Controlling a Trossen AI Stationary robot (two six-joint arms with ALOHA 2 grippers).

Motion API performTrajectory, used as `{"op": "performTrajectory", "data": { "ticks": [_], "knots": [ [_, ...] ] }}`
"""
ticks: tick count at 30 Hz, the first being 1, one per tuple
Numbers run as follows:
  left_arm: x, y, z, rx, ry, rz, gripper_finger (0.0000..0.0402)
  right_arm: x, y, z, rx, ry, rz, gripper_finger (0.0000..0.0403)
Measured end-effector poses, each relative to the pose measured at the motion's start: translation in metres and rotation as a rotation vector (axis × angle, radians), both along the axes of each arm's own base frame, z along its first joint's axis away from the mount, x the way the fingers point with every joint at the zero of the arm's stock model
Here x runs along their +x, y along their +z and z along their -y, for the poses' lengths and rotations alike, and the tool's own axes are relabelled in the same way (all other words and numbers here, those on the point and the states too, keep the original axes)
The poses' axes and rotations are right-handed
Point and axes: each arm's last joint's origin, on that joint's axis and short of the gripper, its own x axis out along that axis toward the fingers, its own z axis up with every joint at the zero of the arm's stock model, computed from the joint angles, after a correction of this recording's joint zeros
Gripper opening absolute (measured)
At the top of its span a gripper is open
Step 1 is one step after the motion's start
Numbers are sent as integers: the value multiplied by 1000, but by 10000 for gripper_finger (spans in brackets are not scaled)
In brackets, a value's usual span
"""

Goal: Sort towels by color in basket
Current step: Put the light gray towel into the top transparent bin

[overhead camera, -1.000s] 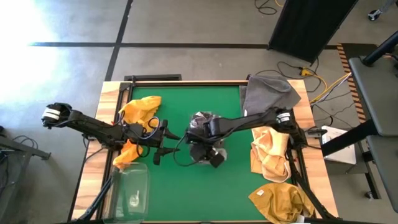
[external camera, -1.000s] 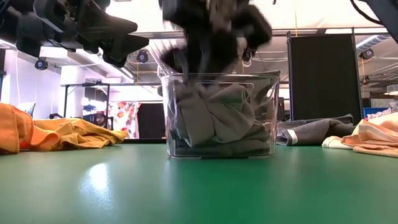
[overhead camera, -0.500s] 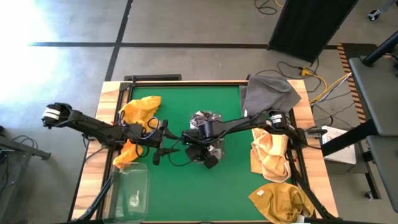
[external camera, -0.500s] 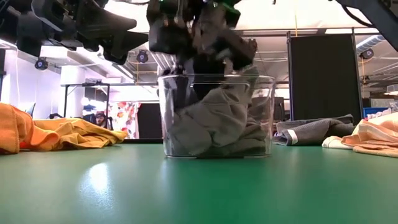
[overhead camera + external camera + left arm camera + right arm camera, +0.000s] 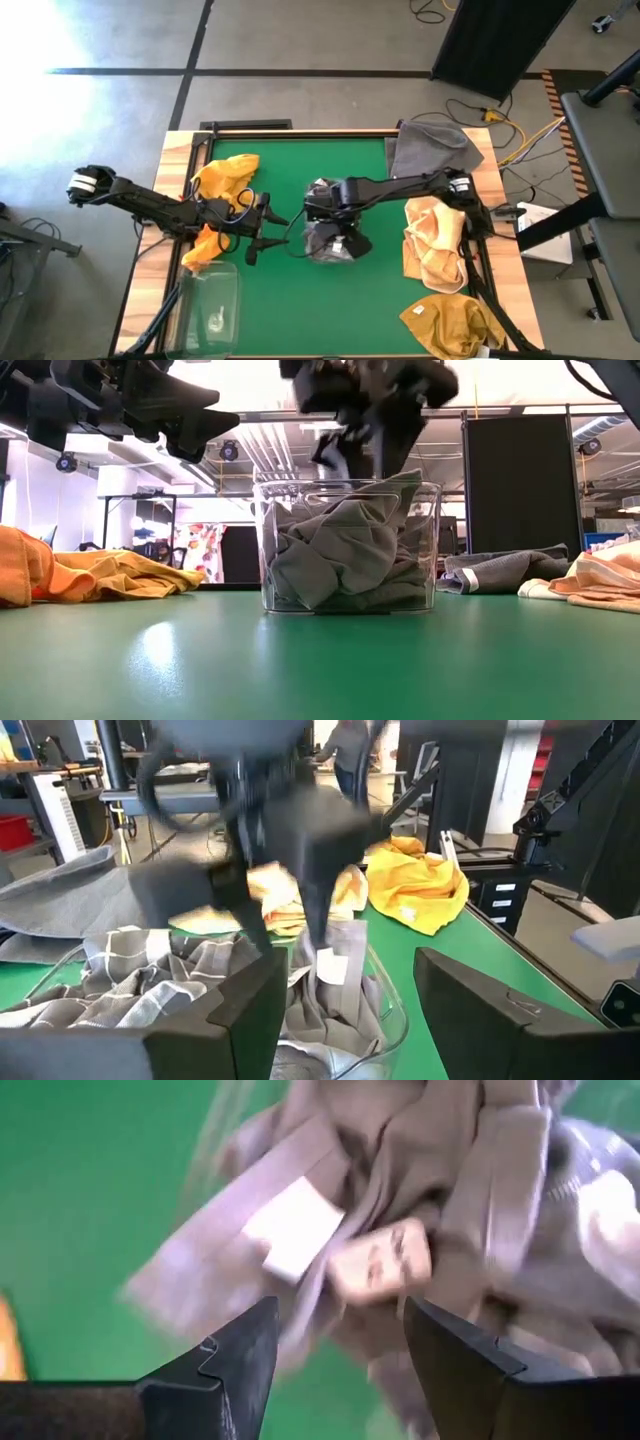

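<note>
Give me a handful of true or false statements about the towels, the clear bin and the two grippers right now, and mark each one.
1. The clear bin holds grey towels. True.
2. The right gripper is shut on a yellow towel. False: it is open above the bin, holding nothing.
3. The left gripper is open, beside the bin. True.
4. A grey towel lies at the table's far right corner. True.
5. Every yellow towel is in a bin. False: yellow towels lie on the table.

Grey cloth towels [image 5: 345,555] fill the clear plastic basket [image 5: 430,540] below my dark right claw [image 5: 338,218]; one is grey-and-white checked [image 5: 140,970]. Desk [image 5: 290,300] surface green, wooden border. Mustard-yellow to orange towels [image 5: 440,245] lie at both sides; a plain dark grey towel [image 5: 430,150] at the far corner.
</note>
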Motion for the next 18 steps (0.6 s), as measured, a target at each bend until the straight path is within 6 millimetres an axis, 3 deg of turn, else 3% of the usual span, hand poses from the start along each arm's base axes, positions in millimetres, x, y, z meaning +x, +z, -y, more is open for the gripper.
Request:
{"op": "performTrajectory", "data": {
  "ticks": [4,10,18],
  "knots": [
    [0,0,0,-1,0,5,204,13,-30,-6,0,40,83,203],
    [0,1,0,-2,-4,11,204,40,-44,-8,10,37,282,192],
    [-1,1,0,2,-7,6,204,44,-67,-3,2,70,235,191]
  ]
}}
